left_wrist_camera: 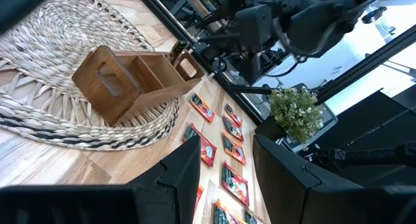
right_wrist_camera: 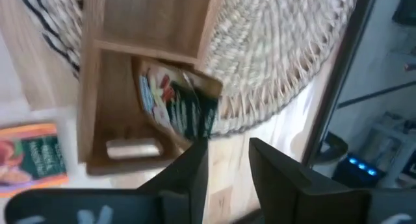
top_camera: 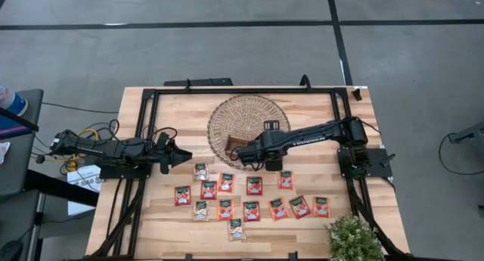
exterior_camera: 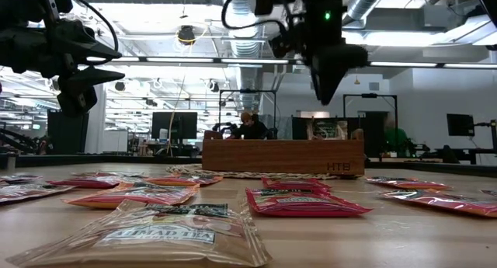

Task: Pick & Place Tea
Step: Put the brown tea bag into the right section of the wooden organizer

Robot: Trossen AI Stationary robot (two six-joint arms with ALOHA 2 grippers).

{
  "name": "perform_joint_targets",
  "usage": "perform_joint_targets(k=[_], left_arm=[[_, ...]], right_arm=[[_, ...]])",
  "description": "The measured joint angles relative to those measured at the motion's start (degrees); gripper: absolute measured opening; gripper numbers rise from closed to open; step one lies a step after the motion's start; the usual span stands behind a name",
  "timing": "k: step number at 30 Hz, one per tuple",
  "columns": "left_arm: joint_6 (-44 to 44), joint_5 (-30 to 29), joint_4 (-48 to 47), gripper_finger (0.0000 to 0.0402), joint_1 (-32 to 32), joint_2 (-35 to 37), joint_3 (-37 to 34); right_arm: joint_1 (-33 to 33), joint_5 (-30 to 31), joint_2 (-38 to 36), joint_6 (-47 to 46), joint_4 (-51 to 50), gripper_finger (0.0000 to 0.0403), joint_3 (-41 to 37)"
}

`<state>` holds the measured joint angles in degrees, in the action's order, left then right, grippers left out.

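Step in hand, judged: release of one tea sachet [right_wrist_camera: 174,104] into the wooden divided tray [top_camera: 236,146]. Right tool [top_camera: 243,150] poised directly over the tray, fingers parted, nothing between them. In the right wrist view, sachet seen standing tilted in one compartment of the tray, upper edge just clear of the fingertips; fully let go or not, cannot tell for certain. Tray itself resting on the round woven mat [top_camera: 249,110].

Left tool [top_camera: 181,156] waiting well off to the tray's left, above the bench [top_camera: 318,223], fingers partly apart and empty.

Remaining sachets [top_camera: 249,199] spread flat on the bench on the near side of the tray, toward the potted plant [top_camera: 352,238]; mostly red-orange, a few paler.

Next move, judged: lift clear of the tray wall without dragging the dropped sachet, then travel to a sachet near the tray. Flat foil packets lying flush on wood likely to need a pinch at one edge.

Writing: "AHMAD TEA" legible on the closest sachet [exterior_camera: 167,233] in the low view; "HTB" on the tray's side wall in the same view.
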<state>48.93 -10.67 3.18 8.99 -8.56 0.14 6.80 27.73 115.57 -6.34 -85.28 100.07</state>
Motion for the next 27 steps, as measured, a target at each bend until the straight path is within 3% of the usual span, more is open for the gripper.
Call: perform_joint_targets(k=[5, 10, 17, 27], left_arm=[[0.01, 0.0, 0.0, 0.0133, 0.01, 0.0, 0.0], [0.0, 0.02, 0.06, 0.0133, 0.0, 0.0, 0.0], [0.0, 0.02, 0.22, 0.0133, 0.0, 0.0, 0.0], [-0.44, 1.16, 0.29, 0.0133, 0.0, 0.0, 0.02]], right_arm=[[2.29, -5.36, -0.04, -3.19, -3.27, 0.0108, 6.67], [5.79, -14.51, -0.15, 1.27, 1.63, 0.0109, 15.21], [9.61, -15.04, -0.24, 3.86, 5.06, 0.0108, 19.65], [12.87, -15.98, -1.08, 0.59, -4.61, 0.0107, 19.13]])
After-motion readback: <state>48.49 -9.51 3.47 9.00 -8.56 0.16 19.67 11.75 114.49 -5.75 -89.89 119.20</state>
